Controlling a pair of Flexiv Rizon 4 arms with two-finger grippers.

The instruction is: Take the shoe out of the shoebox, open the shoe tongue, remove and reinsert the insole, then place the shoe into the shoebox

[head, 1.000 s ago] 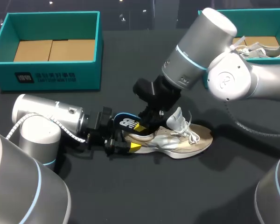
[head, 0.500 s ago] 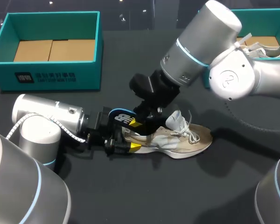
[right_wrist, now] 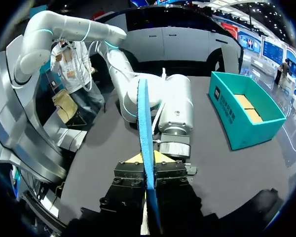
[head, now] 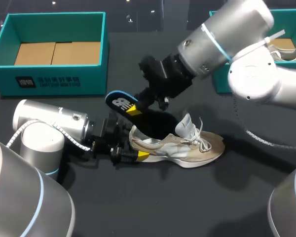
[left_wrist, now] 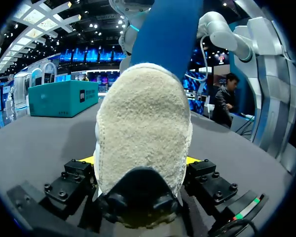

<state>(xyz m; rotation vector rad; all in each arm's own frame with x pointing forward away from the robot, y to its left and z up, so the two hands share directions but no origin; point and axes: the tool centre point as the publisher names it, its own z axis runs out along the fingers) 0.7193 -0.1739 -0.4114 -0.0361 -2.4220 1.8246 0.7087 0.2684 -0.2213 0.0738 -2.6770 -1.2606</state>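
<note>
A beige and silver shoe (head: 190,144) stands on its sole on the black table, tongue and laces up. My left gripper (head: 130,148) holds its heel from both sides. In the left wrist view the fuzzy heel (left_wrist: 143,123) fills the gap between the yellow tips of that gripper (left_wrist: 140,160). Above the shoe's opening, my right gripper (head: 134,109) is shut on a blue insole (head: 118,101), which still reaches into the shoe. From the right wrist the insole (right_wrist: 144,118) shows edge-on, pinched between the tips of the right gripper (right_wrist: 149,159).
An open teal shoebox (head: 5,37) with a cardboard floor stands at the back left. A second teal box (head: 292,13) at the back right holds another shoe (head: 292,52). My left arm's body (head: 47,131) lies along the table's left side.
My right gripper has pulled the insole partway out of the shoe and carried it up and to the left. The left gripper and the shoe have stayed put.
</note>
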